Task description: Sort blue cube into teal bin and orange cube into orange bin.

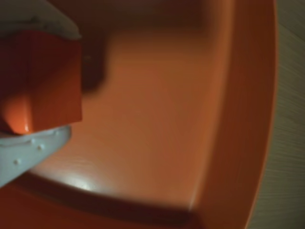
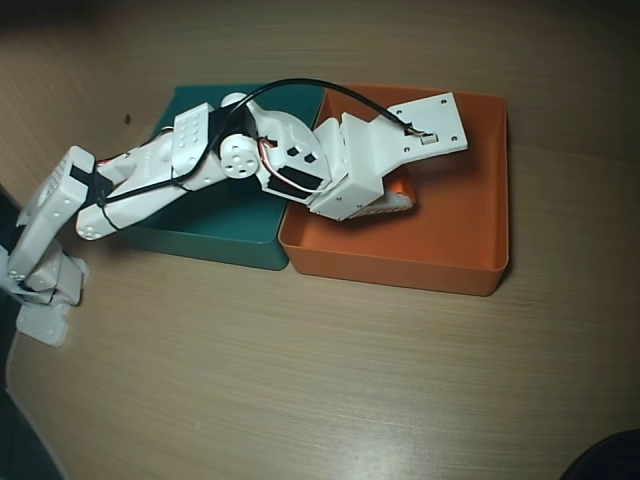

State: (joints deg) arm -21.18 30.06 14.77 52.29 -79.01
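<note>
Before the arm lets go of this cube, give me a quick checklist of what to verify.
1. Orange cube clamped in the gripper: ok.
2. Gripper over the orange bin, not the teal bin: ok.
3. Bin floor under the cube free of other things: ok in the wrist view.
4. Cube clear of the bin walls: ok.
5. Height of the cube above the floor: cannot tell.
6. Blue cube's whereabouts: cannot tell, not visible in either view.

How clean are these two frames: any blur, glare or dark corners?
Wrist view: soft and blurred, glare on the shallow orange plastic bin floor, small orange cube casting a dark shadow. Overhead view: sharper, top corners dim, white gripper over that bin.
</note>
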